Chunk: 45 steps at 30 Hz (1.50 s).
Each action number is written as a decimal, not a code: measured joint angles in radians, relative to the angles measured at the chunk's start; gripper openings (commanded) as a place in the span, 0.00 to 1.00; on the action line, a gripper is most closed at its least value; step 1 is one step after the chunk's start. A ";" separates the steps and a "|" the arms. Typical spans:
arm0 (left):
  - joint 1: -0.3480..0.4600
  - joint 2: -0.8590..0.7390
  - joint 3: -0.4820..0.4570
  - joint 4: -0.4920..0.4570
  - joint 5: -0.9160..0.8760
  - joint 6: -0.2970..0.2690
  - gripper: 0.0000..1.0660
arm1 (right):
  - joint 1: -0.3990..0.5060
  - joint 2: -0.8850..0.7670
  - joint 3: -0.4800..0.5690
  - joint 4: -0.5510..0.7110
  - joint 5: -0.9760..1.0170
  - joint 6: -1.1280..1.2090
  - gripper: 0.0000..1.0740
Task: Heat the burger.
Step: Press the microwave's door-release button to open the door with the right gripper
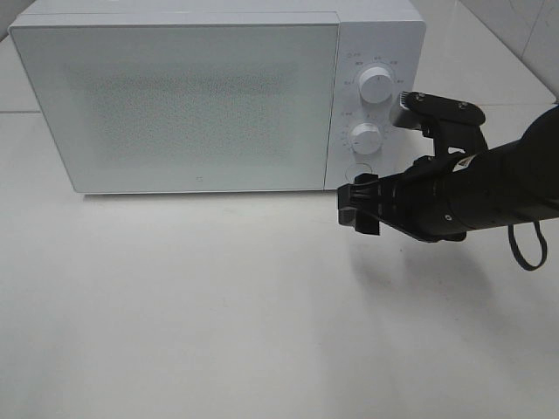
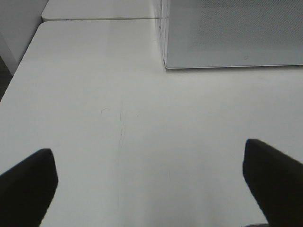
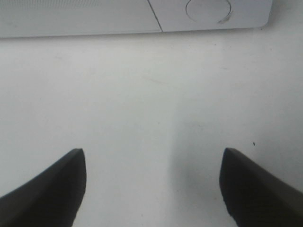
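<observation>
The burger is out of view in every frame. A white microwave [image 1: 201,105] stands at the back of the table with its door shut; the frosted window shows nothing inside. My right gripper [image 1: 356,209] hovers low just in front of the microwave's lower right corner, below the round door button [image 1: 359,173]. In the right wrist view the right gripper [image 3: 154,189] is open over bare table, the button [image 3: 209,8] ahead of it. My left gripper [image 2: 149,184] is open and empty over the table, with the microwave's front left corner [image 2: 166,61] ahead.
Two round knobs [image 1: 376,85] [image 1: 366,138] sit on the microwave's control panel above the button. The white table [image 1: 218,305] stretches in front of the microwave. A seam between table tops [image 2: 99,19] runs beyond the microwave's left side. The left arm does not show in the exterior view.
</observation>
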 measured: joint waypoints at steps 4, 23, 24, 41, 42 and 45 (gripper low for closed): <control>0.000 0.000 0.000 0.000 0.000 0.000 0.94 | -0.017 -0.034 -0.001 -0.043 0.113 -0.050 0.70; 0.000 0.000 0.000 0.000 0.000 0.000 0.94 | -0.017 -0.317 -0.003 -0.259 0.510 -0.035 0.70; 0.000 0.000 0.000 0.000 0.000 0.000 0.94 | -0.017 -0.317 -0.003 -0.259 0.510 -0.035 0.70; 0.000 0.000 0.000 0.000 0.000 0.000 0.94 | -0.017 -0.686 -0.003 -0.395 0.835 0.093 0.70; 0.000 0.000 0.000 0.000 0.000 0.000 0.94 | -0.017 -0.748 -0.003 -0.442 0.874 0.129 0.70; 0.000 0.000 0.000 0.000 0.000 0.000 0.94 | -0.034 -0.842 -0.003 -0.499 0.925 0.173 0.70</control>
